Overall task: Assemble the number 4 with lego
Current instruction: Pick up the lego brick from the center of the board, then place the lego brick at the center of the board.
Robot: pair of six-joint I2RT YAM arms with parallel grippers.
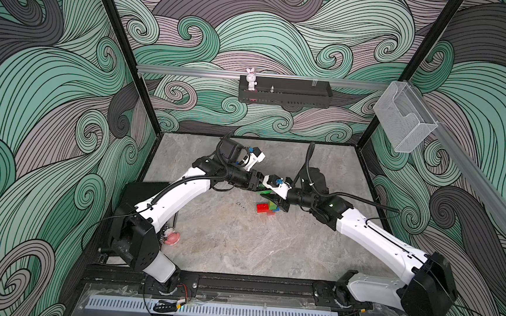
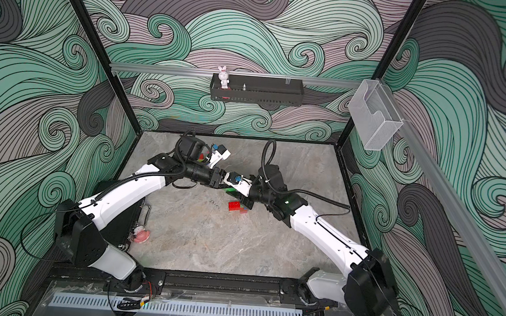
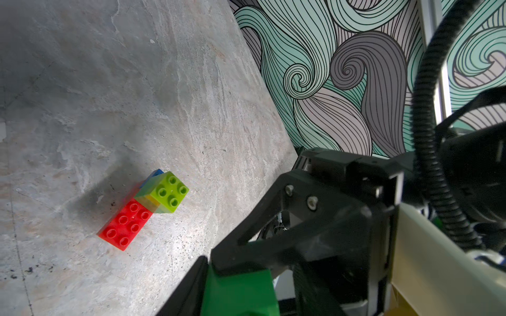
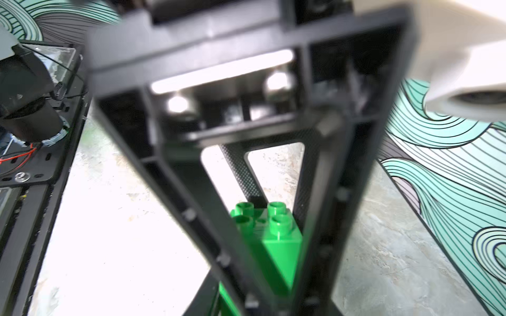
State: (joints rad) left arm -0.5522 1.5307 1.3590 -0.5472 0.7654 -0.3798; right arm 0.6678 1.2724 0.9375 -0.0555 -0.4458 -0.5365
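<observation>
Swirl-patterned walls (image 1: 50, 120) in teal and grey on three sides; grey stone-look table (image 1: 239, 249), mostly bare, a few dark specks near centre. Both arms reach in and meet nose to nose over mid-table. Between them, off the surface, is a green brick (image 4: 273, 240). The right gripper (image 1: 274, 198) is clamped on one end, the brick's body running straight out from its jaws, studded face turned toward the left gripper (image 1: 260, 184). Left jaws straddle that far end; they only bracket it so far, still closing. The held brick's long axis lies roughly along the line joining the two wrists. Partial build sits on the table just below the right gripper, toward the arm bases: red brick (image 3: 126, 223) flat, studs up; lime brick (image 3: 168, 193) touching its end, top face higher; blue brick (image 3: 154, 175) peeking from behind the lime. Right arm is the nearer to the build. Judgement: a mid-air handover or regrip, after which the green piece goes down onto the build, probably needing its studs turned upward first. More coloured bricks (image 2: 202, 156) show under the left wrist, too hidden to count. White rabbit figurine (image 1: 251, 78) stands on the black shelf (image 1: 295, 99) at the back wall, well apart.
</observation>
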